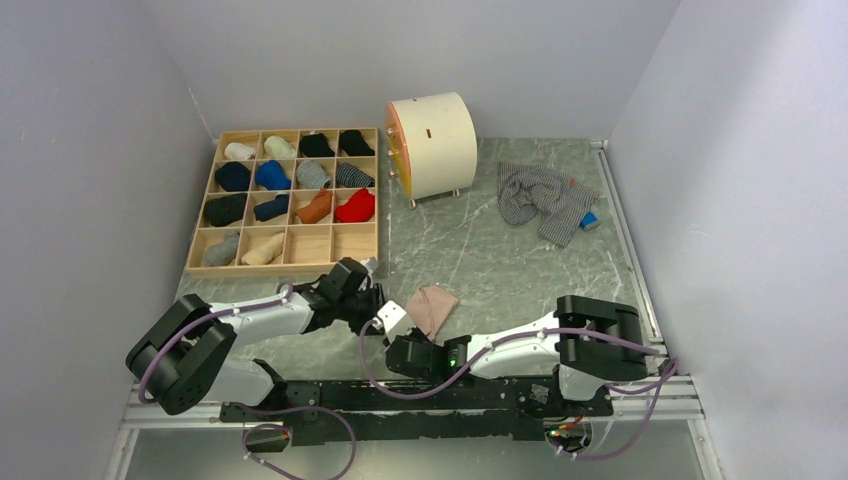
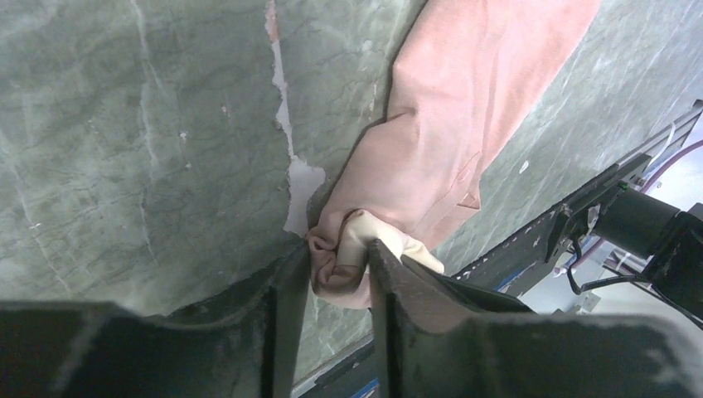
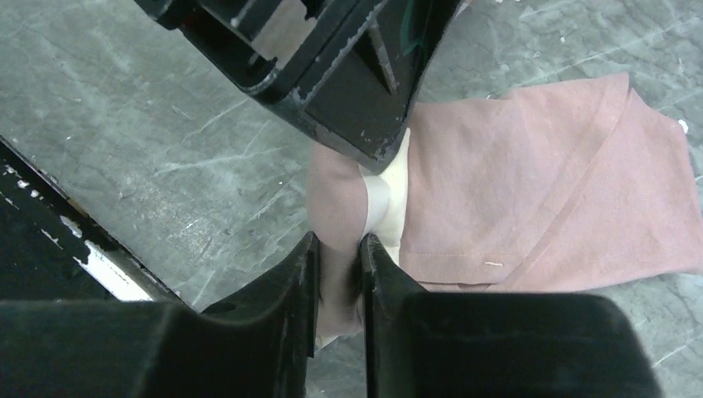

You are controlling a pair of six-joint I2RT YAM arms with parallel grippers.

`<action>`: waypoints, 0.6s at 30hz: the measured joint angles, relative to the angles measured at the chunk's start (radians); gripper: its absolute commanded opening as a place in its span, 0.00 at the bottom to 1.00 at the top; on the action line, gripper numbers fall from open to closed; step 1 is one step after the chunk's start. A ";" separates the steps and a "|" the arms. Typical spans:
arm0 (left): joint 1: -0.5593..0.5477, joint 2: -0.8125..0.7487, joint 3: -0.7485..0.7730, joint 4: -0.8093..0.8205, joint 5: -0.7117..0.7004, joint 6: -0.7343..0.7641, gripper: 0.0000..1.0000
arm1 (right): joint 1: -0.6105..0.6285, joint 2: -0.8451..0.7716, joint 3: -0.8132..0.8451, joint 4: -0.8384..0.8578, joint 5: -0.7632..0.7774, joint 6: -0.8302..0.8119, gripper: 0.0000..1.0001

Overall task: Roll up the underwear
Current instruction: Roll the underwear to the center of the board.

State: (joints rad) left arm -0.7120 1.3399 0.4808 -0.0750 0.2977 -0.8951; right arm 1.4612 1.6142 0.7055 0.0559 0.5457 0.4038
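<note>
Top view, wooden tray (image 1: 285, 266): at the far left of the table (image 1: 500, 270) you have fourteen rolled garments, one per compartment.
Top view, grey striped underwear (image 1: 540, 197): crumpled at the far right, touching a blue block (image 1: 590, 220).
Top view, pink underwear (image 1: 435, 305): near centre, between both arms.
Left wrist, left gripper (image 2: 336, 257): your jaws pinch its bunched end.
Right wrist, right gripper (image 3: 336, 249): jaws clamped on its near edge, just beside the left one.

Near the middle of the table (image 1: 500, 275) the pink-beige underwear (image 1: 436, 305) lies part-folded. Its near-left corner meets the left gripper (image 1: 385, 318) and right gripper (image 1: 402, 345), though any pinch is hard to make out. The grey striped underwear (image 1: 535, 195) lies crumpled far right, touching a blue block (image 1: 590, 220).
</note>
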 measured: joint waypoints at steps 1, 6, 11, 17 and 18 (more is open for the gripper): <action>0.000 0.000 0.002 -0.001 0.000 0.000 0.49 | 0.000 0.000 0.001 -0.002 0.004 0.005 0.12; -0.005 -0.001 0.026 -0.013 0.011 -0.010 0.67 | -0.048 -0.043 -0.072 0.108 -0.097 0.020 0.08; -0.005 -0.036 0.005 0.010 0.019 -0.035 0.73 | -0.244 -0.117 -0.261 0.406 -0.436 0.138 0.09; -0.005 -0.078 -0.062 0.092 0.032 -0.090 0.70 | -0.338 -0.091 -0.405 0.692 -0.618 0.278 0.10; -0.005 -0.077 -0.064 0.098 0.034 -0.095 0.66 | -0.345 -0.076 -0.426 0.747 -0.636 0.302 0.10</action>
State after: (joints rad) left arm -0.7166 1.2625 0.4171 0.0235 0.3317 -0.9901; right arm 1.1164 1.5383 0.2790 0.8028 -0.0906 0.7055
